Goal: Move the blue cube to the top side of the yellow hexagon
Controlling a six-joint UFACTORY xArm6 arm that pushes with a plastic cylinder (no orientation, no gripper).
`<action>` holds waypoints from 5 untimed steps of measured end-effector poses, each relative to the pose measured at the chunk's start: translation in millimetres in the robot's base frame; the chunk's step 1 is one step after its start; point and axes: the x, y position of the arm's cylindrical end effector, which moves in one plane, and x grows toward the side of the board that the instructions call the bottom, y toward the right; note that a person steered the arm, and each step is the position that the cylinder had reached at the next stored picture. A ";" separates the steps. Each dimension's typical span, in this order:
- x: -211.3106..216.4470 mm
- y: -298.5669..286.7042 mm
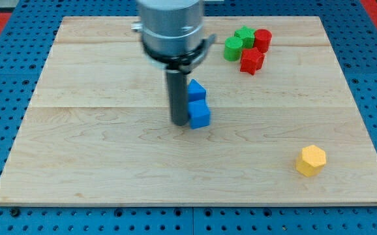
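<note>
my tip (179,122) touching blue cube (200,115), yellow hexagon (311,160) far right

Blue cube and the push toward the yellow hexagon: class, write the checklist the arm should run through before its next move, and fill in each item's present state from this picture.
1. My tip is beside the blue cube: ok, it stands right at the cube's left side as seen in the view.
2. Actual contact between tip and cube: cannot tell.
3. Cube is free of other blocks: not ok, a second blue block sits close behind it, toward the view's top.
4. Yellow hexagon in view: ok, at the view's lower right.
5. The red and green blocks are off the route: ok, they cluster at the view's top.
6. Cube already above the hexagon: not ok.
</note>
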 end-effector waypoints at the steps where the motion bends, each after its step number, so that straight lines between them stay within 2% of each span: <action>1: -9.8 9.6; 2: -13.2 45.5; 4: -35.7 81.9; 5: -13.6 126.1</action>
